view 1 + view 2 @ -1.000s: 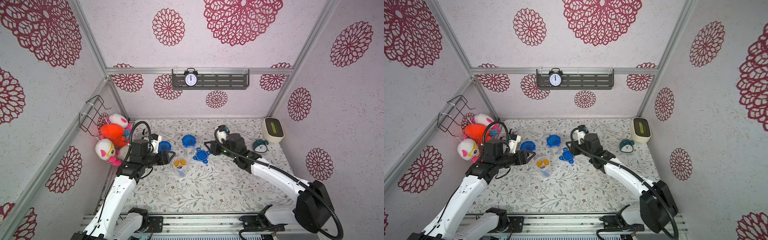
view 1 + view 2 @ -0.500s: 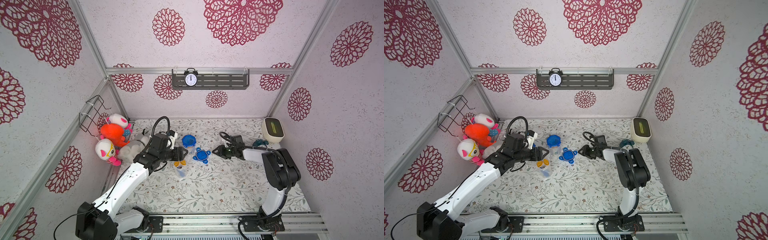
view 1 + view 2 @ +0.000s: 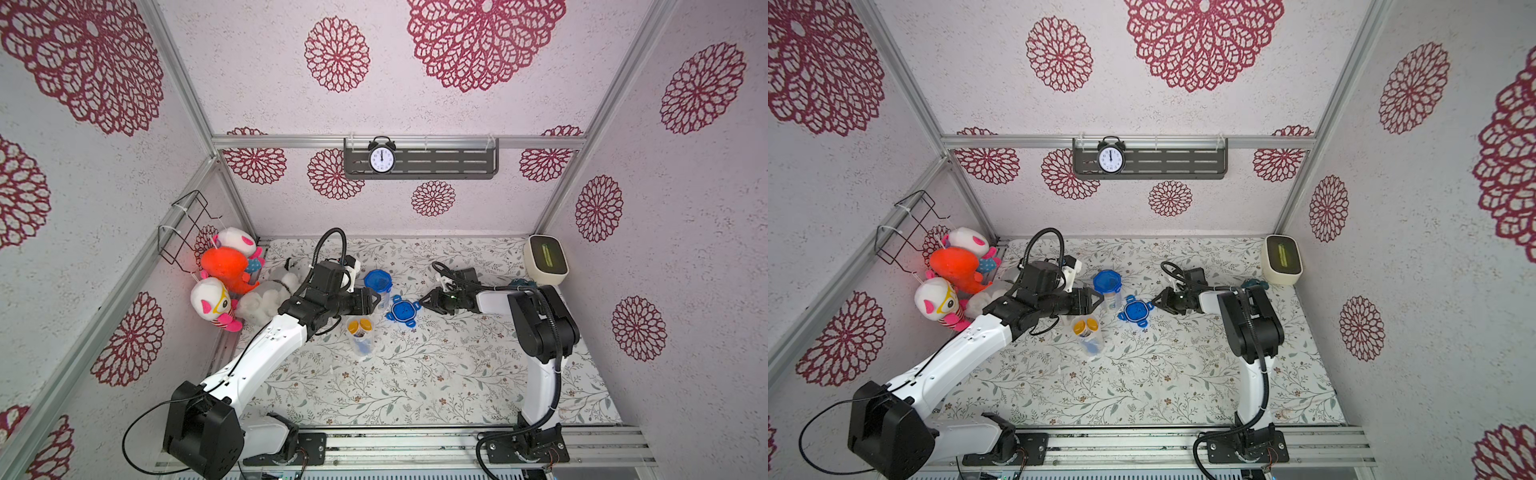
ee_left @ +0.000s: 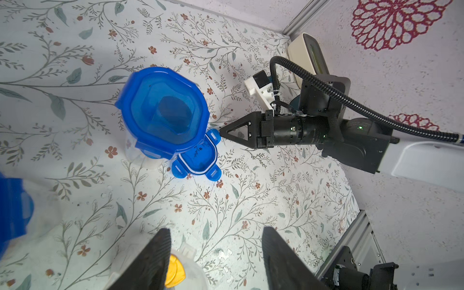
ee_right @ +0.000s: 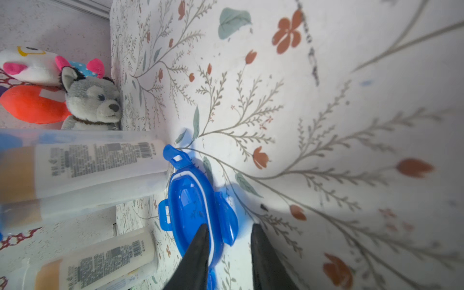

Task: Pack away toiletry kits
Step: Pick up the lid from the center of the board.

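Right arm stretched low — end effector [image 3: 422, 300] straddling edge of loose lid [image 3: 402, 311].

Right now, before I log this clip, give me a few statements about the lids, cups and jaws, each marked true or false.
1. A loose blue lid lies flat on the table mat. True.
2. The cup holding orange-capped bottles has its lid on. False: it stands open; the lidded cup is beside it.
3. The left jaws grip the lidded cup. False: they stand apart and empty, near the open cup.
4. The right jaws stand apart at the loose lid's edge. True.
5. The black clock stands on the table. False: it sits on the wall shelf.
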